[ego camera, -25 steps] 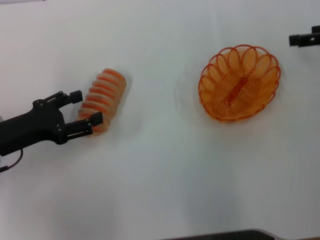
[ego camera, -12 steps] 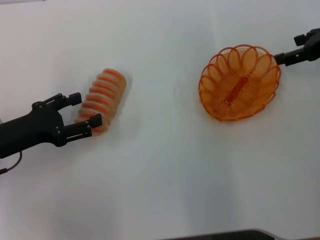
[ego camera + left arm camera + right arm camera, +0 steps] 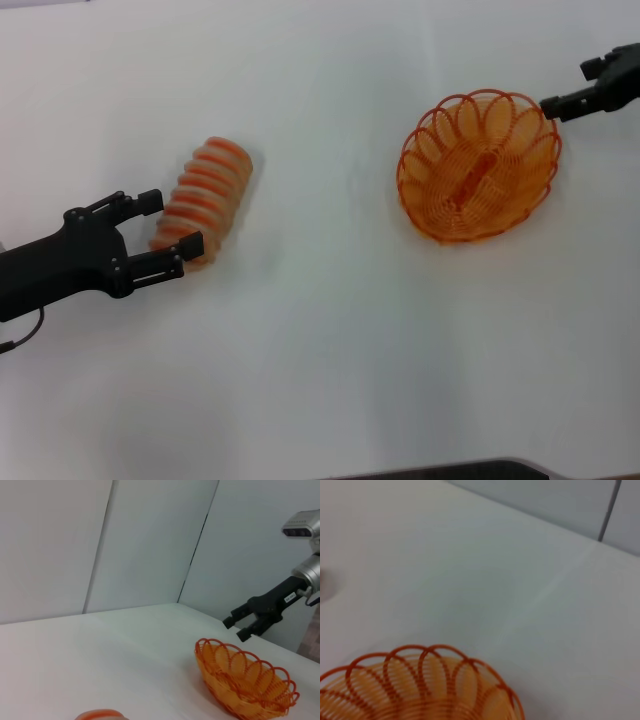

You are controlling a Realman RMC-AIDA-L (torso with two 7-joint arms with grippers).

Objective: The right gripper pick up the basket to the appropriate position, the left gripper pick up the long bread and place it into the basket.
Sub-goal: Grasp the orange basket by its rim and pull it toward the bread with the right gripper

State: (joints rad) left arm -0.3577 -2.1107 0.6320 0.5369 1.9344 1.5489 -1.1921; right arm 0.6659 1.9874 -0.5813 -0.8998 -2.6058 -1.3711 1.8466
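Note:
The long bread (image 3: 207, 190), pale tan with orange ridges, lies on the white table at the left. My left gripper (image 3: 171, 222) is open, one finger over the bread's near end, the other by the bread's left side. The orange wire basket (image 3: 478, 165) stands empty at the right. My right gripper (image 3: 568, 88) is open, just beyond the basket's far right rim and apart from it. The left wrist view shows the basket (image 3: 245, 680), the right gripper (image 3: 235, 629) above its far end, and a sliver of the bread (image 3: 100, 714). The right wrist view shows the basket's rim (image 3: 420, 652).
The white table (image 3: 330, 330) spreads between the bread and the basket. A dark edge (image 3: 450, 470) runs along the table's front. Grey wall panels (image 3: 150, 540) stand behind the table.
My right gripper has come in from the right edge to the basket's far right rim. My left gripper has stayed at the bread's near end. Bread and basket have not moved.

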